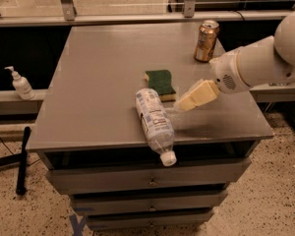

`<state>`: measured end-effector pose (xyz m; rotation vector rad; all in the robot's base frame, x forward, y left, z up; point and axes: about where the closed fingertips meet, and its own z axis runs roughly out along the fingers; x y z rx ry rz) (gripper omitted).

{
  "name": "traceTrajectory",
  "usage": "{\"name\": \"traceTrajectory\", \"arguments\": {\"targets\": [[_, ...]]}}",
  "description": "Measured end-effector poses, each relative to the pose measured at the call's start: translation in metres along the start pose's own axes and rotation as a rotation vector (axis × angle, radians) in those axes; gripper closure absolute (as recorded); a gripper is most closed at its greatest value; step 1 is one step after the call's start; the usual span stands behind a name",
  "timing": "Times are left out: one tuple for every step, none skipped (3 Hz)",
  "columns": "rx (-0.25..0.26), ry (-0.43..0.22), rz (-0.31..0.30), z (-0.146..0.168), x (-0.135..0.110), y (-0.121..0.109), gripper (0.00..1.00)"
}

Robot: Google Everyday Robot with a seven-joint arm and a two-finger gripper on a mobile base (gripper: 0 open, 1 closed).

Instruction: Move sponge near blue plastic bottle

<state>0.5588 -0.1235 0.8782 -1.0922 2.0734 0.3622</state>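
Note:
The sponge [161, 82], dark green top on a pale yellow body, lies flat near the middle of the grey table [98, 73]. The blue plastic bottle [154, 121], clear with a white-and-bluish label, lies on its side just in front of the sponge. Its white cap [169, 159] hangs over the table's front edge. The sponge's front corner is close to the bottle's base. My gripper [181, 105], cream-coloured, hovers just right of the sponge and bottle, apart from both and holding nothing that I can see.
A gold-brown drink can [206, 41] stands at the back right of the table, behind my arm [255, 65]. A small white pump bottle [20, 84] stands on a ledge to the left. Drawers are below the tabletop.

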Motion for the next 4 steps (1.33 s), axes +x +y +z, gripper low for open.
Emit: {"name": "traceTrajectory", "arguments": {"targets": [[0.092,-0.012,-0.002,-0.040,0.016,-0.019,0.00],[0.190,-0.057,-0.033,-0.095,0.035,-0.043,0.00],[0.189,-0.057,-0.033,-0.095,0.035,-0.043,0.00],[0.162,-0.081,-0.088,-0.100,0.028,-0.055,0.00]]}}
